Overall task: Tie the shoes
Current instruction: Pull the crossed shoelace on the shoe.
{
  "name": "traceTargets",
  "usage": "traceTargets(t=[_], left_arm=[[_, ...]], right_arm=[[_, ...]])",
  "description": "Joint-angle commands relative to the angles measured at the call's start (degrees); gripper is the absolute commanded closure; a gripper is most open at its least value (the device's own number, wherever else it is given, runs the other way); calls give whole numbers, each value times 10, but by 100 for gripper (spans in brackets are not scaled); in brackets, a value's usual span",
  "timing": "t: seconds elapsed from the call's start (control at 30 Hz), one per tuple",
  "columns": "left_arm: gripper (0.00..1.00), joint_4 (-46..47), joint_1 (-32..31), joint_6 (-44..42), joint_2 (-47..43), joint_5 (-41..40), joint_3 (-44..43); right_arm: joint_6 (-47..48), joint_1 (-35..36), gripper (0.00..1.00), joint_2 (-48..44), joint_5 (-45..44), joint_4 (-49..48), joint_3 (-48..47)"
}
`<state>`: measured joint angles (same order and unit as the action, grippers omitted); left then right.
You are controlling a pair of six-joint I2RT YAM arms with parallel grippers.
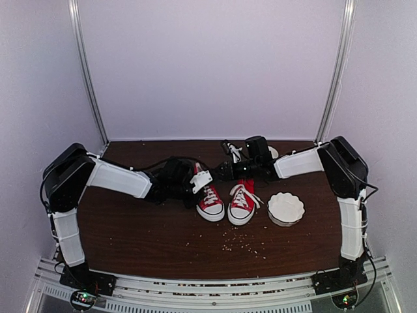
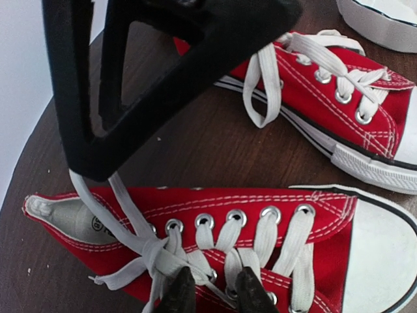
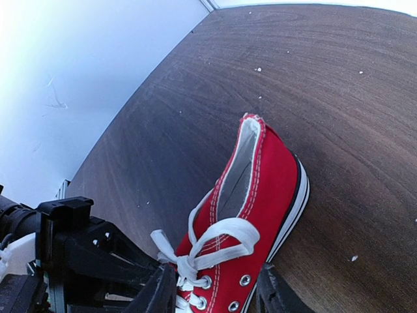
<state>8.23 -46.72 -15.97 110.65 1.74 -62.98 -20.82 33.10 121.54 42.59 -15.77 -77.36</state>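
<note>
Left claw [image 2: 212,293], grip unclear, meets the shoe's [image 2: 195,199] knot [image 2: 159,254]; right claw [image 3: 218,292], released, straddles it.

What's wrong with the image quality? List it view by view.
Top external: even, soft light; the red sneakers small and slightly blurred. Left wrist: white laces sharp, toe cap nearly washed out. Right wrist: wall overexposed to blank white, table edge bowed by the wide lens.

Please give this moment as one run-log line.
stage: tying in progress | left gripper: jaws slightly apart over left shoe laces | right gripper: jaws astride left shoe, grip unclear
</note>
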Motion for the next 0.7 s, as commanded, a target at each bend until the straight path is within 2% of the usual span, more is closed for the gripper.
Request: traceTargets(t=[0.0, 0.1, 0.2, 0.27, 0.57, 0.67], left_arm=[[73, -33, -3, 45, 6, -41, -19], [73, -48, 1, 69, 7, -52, -22], [86, -57, 2, 93, 9, -47, -29], [90, -63, 3, 100, 12, -46, -35], [85, -86, 3, 112, 29, -70, -57], [87, -96, 3, 110, 33, -69, -63]], right_arm=[[11, 2, 59, -2, -10, 4, -7], [15, 2, 59, -4, -11, 5, -6], [16, 2, 59, -6, -11, 7, -5], [17, 3, 59, -7, -11, 7, -4], [23, 3, 59, -11, -8, 7, 0], [23, 3, 60, -11, -6, 7, 0]])
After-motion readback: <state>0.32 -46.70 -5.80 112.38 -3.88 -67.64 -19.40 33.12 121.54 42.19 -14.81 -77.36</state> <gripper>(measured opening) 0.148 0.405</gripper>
